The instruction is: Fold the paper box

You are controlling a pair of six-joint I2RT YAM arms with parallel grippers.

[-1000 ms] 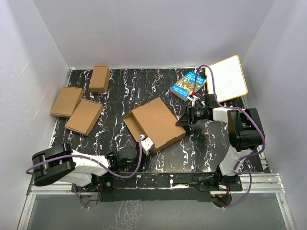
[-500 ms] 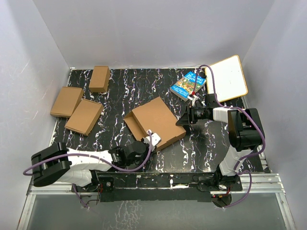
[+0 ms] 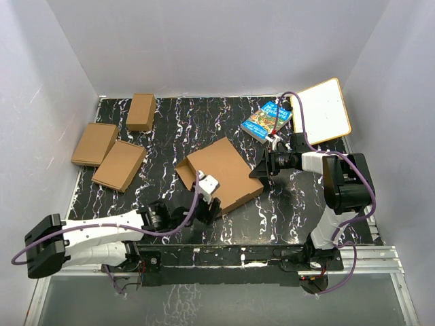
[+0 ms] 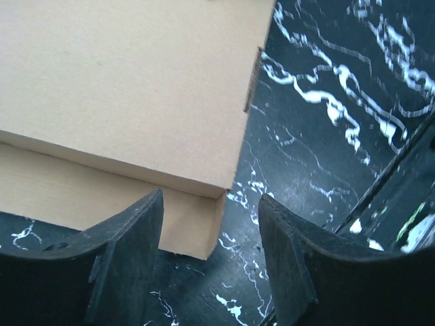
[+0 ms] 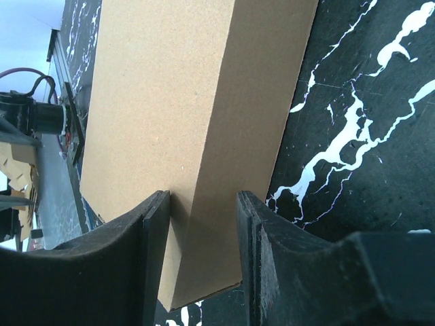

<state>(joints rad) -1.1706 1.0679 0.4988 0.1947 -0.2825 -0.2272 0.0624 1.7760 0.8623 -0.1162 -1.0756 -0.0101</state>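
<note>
The paper box (image 3: 223,170) lies as a flat, partly open brown cardboard box in the middle of the black marbled table. My left gripper (image 3: 208,191) is at its near corner and is open. In the left wrist view that corner of the paper box (image 4: 122,88) sits just in front of the left finger, and bare table shows between the jaws of the left gripper (image 4: 211,204). My right gripper (image 3: 259,167) is at the box's right corner. In the right wrist view the right gripper (image 5: 202,198) is shut across the thickness of the paper box (image 5: 170,102).
A blue book (image 3: 267,119) and a white board (image 3: 323,110) lie at the back right. Three smaller brown boxes (image 3: 141,111), (image 3: 94,143), (image 3: 119,165) sit at the back left. The table's near edge (image 3: 224,248) runs just behind the left gripper.
My left gripper has opened from shut. The left arm has risen, keeping the gripper at the box's near corner. The right arm and the box have not moved.
</note>
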